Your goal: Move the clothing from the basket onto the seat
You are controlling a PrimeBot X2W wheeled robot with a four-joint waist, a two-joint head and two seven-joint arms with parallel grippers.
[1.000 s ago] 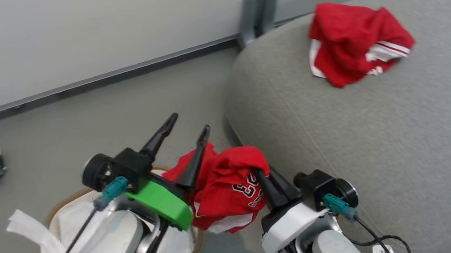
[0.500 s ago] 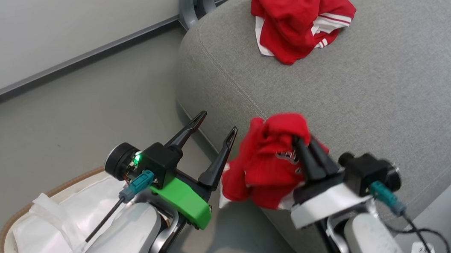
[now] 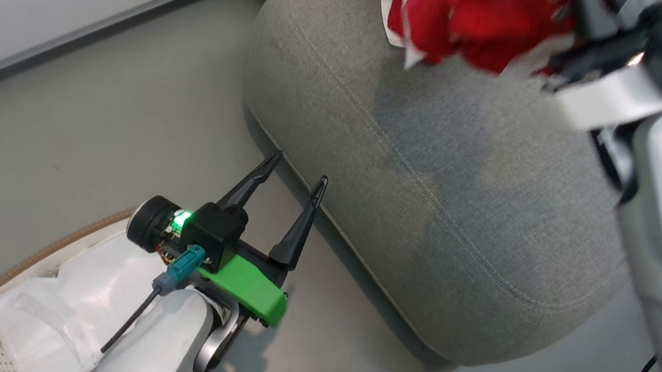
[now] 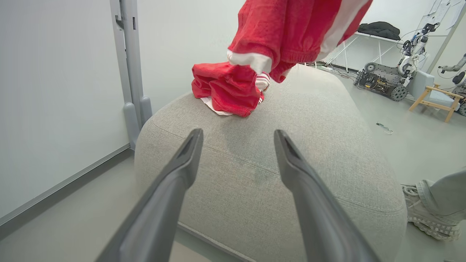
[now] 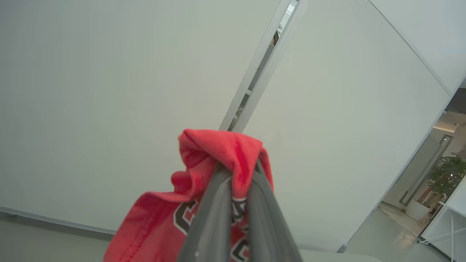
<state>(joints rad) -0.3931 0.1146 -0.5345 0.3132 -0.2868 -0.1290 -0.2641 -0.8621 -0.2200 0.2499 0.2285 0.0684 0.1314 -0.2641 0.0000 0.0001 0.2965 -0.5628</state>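
So, head view: right gripper (image 3: 573,13) is clamped on the jersey (image 3: 483,28) above the seat (image 3: 433,179); left gripper (image 3: 298,169) gapes empty near the basket (image 3: 45,249). Left wrist view: jersey hangs long axis vertical, hem down, over 1 garment (image 4: 225,87) lying there. Right wrist view: top fold pinched. Probably lower first, then release beside it.
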